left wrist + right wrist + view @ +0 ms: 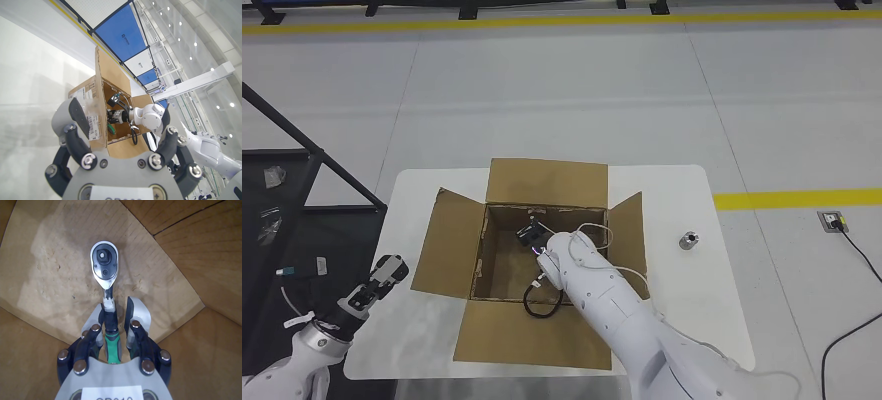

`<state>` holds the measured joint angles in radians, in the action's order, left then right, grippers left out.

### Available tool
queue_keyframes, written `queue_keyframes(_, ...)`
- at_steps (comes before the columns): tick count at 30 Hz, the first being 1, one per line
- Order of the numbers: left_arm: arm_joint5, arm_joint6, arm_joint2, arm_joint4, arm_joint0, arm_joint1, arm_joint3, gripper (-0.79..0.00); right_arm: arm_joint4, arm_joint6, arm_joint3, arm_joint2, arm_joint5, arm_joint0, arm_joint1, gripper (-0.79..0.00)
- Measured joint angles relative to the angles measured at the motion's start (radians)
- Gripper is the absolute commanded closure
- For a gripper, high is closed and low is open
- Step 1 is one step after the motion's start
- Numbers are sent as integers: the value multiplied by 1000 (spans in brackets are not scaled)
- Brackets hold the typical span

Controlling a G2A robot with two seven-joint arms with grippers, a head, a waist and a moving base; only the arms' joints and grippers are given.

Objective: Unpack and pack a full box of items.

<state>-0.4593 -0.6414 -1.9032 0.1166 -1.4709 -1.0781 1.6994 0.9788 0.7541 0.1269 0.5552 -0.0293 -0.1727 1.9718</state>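
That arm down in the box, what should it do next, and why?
Probably close the right gripper on the ratchet wrench. Its fingers straddle the handle inside the box, one finger standing clear of it, so nothing looks clamped yet.

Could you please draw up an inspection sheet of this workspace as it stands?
Surface: white table, carrying the box.
Job's things: open cardboard box with its flaps out; ratchet wrench with a green handle inside it; small metal part on the table beside the box.
Clutter: nothing seen.
Grippers: right gripper inside the box, fingers either side of the wrench's neck, with a gap on one side; left gripper open and empty at the table's edge.
Cables: black cable loop on the right arm, hanging over the box's rim; floor cable from a floor socket.
Surroundings: black rack with bagged items beside the table; yellow floor line.
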Motion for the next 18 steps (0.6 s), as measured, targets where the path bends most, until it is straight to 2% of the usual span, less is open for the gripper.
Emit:
queue_keyframes(5,-2,5,1,-4,-4,0,5,-785,-10,-10,4,9,-9,-6,-5,-785)
queue_keyframes(9,-2,24,2,-10,-20,0,20,-785,-82,-88,1,42,-103,-9,-13,-785)
queue_keyframes(15,-1,25,2,-10,-22,0,21,-785,-72,-97,8,38,-95,-17,-14,-785)
queue_keyframes(18,-1,25,2,-10,-22,0,21,-785,-45,-114,24,31,-39,-29,-18,-785)
